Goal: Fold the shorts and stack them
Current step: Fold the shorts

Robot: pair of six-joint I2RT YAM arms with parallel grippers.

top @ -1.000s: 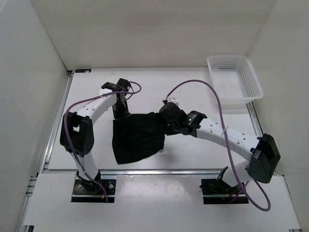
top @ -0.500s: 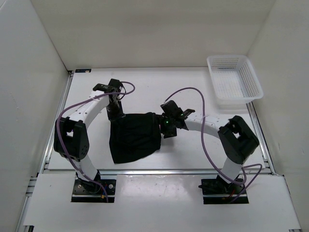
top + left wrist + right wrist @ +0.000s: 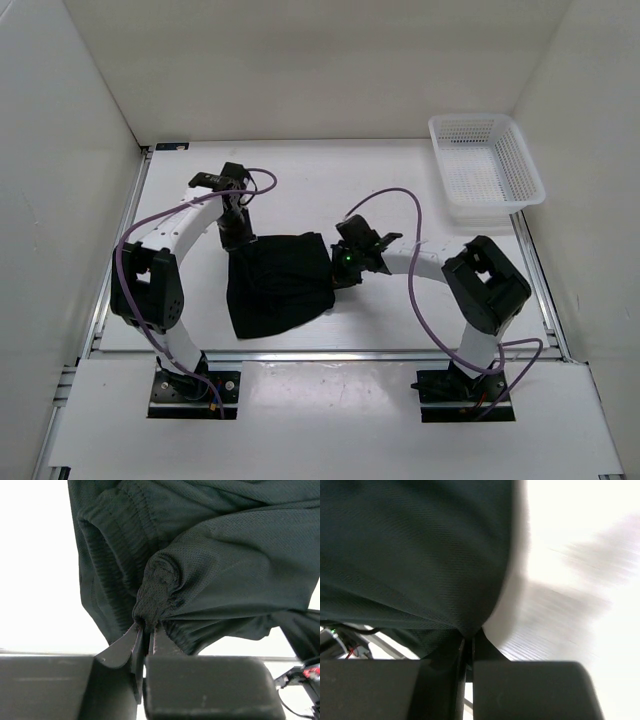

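The black shorts (image 3: 278, 285) lie bunched on the white table, between my two arms. At their upper left corner my left gripper (image 3: 237, 238) is shut on a gathered bunch of waistband fabric (image 3: 156, 587); in the left wrist view the left gripper (image 3: 145, 627) has its jaws pinched tight on that cloth. My right gripper (image 3: 335, 268) sits at the shorts' right edge. In the right wrist view the right gripper (image 3: 469, 636) has its jaws closed on a point of the dark fabric (image 3: 415, 555).
A white mesh basket (image 3: 485, 168) stands at the back right corner of the table. Purple cables loop over both arms. A metal rail (image 3: 330, 353) runs along the table's near edge.
My right gripper has closed on the shorts' right edge; it stood open a second ago. The right arm drew its elbow in and both arms shifted slightly left. The left grip held.
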